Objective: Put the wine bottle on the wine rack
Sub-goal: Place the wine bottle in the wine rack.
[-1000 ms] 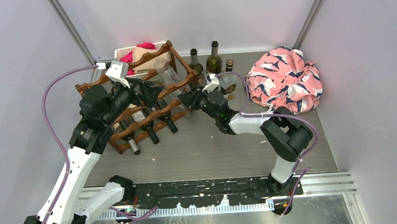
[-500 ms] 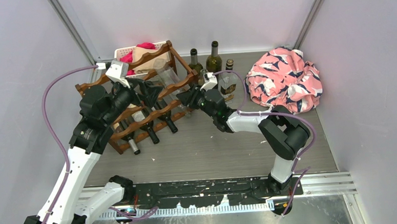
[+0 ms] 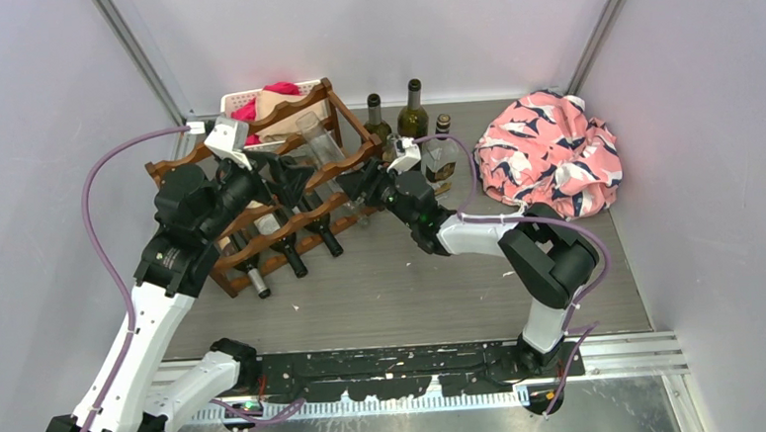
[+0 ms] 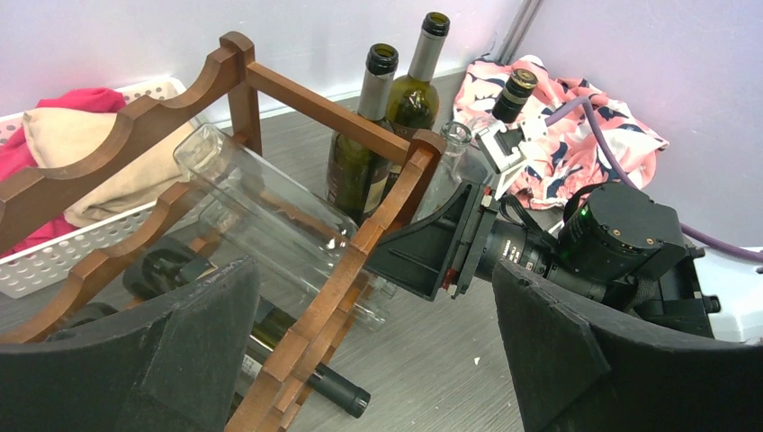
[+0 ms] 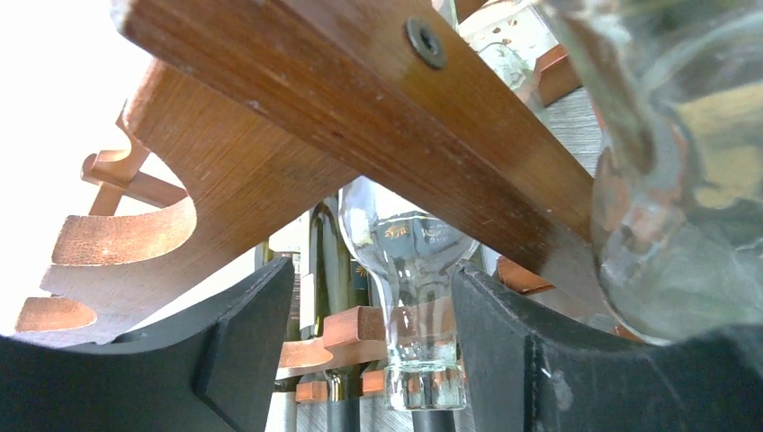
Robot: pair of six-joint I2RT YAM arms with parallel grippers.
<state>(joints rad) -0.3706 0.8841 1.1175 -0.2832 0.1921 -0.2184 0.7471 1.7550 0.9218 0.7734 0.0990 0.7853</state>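
1. The rack (image 3: 346,119) stands on the table (image 3: 413,294), straight ahead of the right jaws (image 3: 351,186) and beneath the left jaws (image 3: 293,173). In the right wrist view its end rail crosses just above the right jaws.
2. The clear bottle (image 3: 321,145) lies on its side across the rack's top tier, cradled in the scalloped rails. Its neck end pokes past the rail close beside the right jaws. It lies ahead of the left jaws and apart from them.
3. Dark bottles (image 3: 287,251) lie in the lower tiers, below the left jaws.
4. The left jaws are spread wide and hold nothing.
5. The right jaws stand partly apart with nothing clamped between them. Glass sits close against the right finger, and it cannot be told whether the two touch.
6. Judged from this, the placing looks done, because the rack carries the bottle and neither arm grips it. What seems left is for the right arm to back away from the rail without nudging the neck. More bottles (image 3: 411,111) stand upright behind the right jaws.
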